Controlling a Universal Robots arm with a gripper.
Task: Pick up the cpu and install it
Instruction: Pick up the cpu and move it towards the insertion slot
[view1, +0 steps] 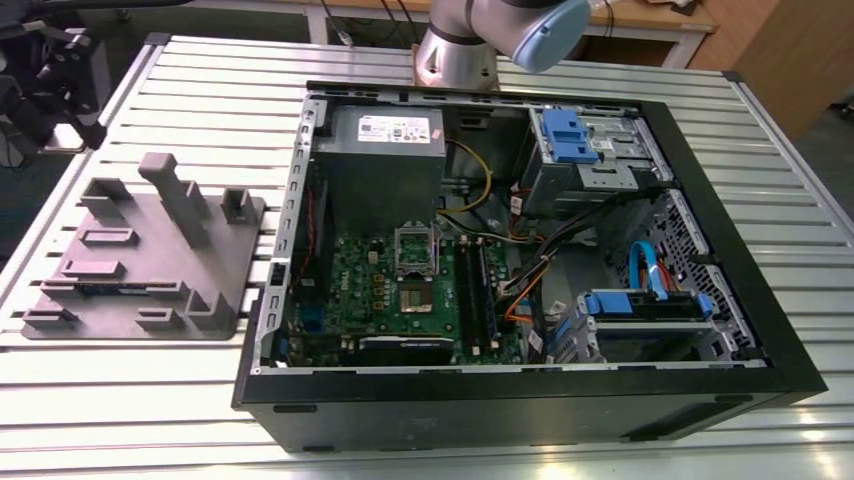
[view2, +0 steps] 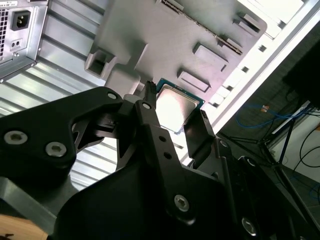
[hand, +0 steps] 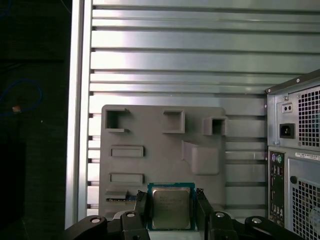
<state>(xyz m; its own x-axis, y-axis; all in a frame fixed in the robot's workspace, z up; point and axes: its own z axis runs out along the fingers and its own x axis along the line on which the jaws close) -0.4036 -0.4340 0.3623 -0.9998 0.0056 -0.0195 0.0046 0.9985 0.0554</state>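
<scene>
Bench (view1: 80, 400): slatted metal, grey tray (view1: 160, 270) at the exterior view's left.
Gripper (hand: 171, 195): pinching the cpu (hand: 171, 209) by two edges.
Risk: thin edge grip, cpu might slip.

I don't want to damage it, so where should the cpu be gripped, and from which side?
Probably by two opposite edges of its green rim, coming down onto the flat metal top: the cpu is a thin square, so only its edges offer grip. The gripper clamps it that way.
</scene>
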